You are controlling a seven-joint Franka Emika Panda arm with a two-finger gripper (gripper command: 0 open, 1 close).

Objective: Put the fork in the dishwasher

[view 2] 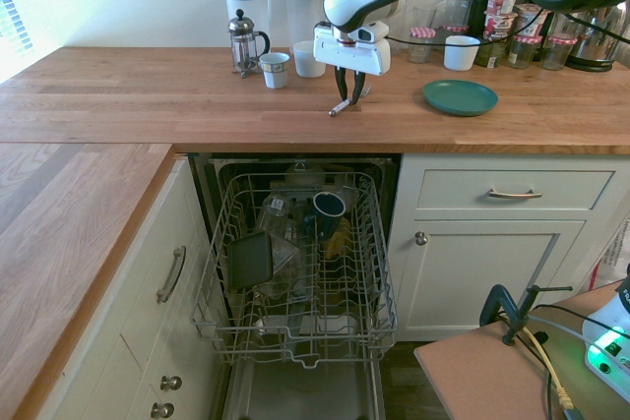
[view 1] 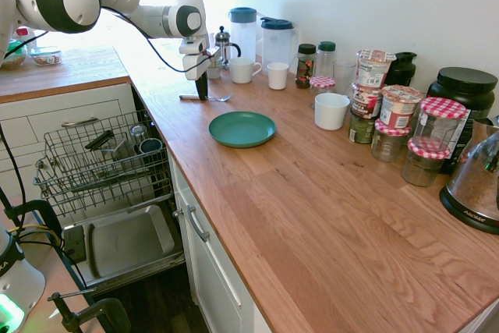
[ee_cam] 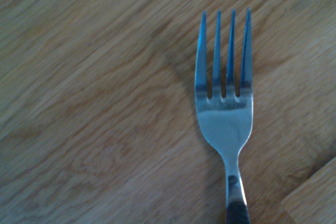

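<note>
The first exterior view shows the claw (view 1: 202, 93) pointing straight down at the back of the counter (view 1: 312, 216), its dark fingers around the middle of the fork (view 1: 204, 98), whose handle and head stick out to either side flat on the wood; whether the fingers are clenched on the fork can't be told, as actual contact is too small to make out. The same view takes in the green plate (view 1: 242, 129) near the claw and a crowd of jars (view 1: 401, 126) along the wall, and sees the dishwasher (view 1: 105, 173) only from the side. The second exterior view looks down into the dishwasher (view 2: 300, 263) instead: its wire rack (view 2: 295, 327) is pulled out and already holds a dark mug and other dishes, directly below the counter edge where the claw (view 2: 349, 97) stands over the fork (view 2: 341, 105). Only the wrist view shows the fork (ee_cam: 224, 103) close up (the handle runs off the picture's edge): four slim tines, a shiny silver neck, lying flat on the wood grain.
</note>
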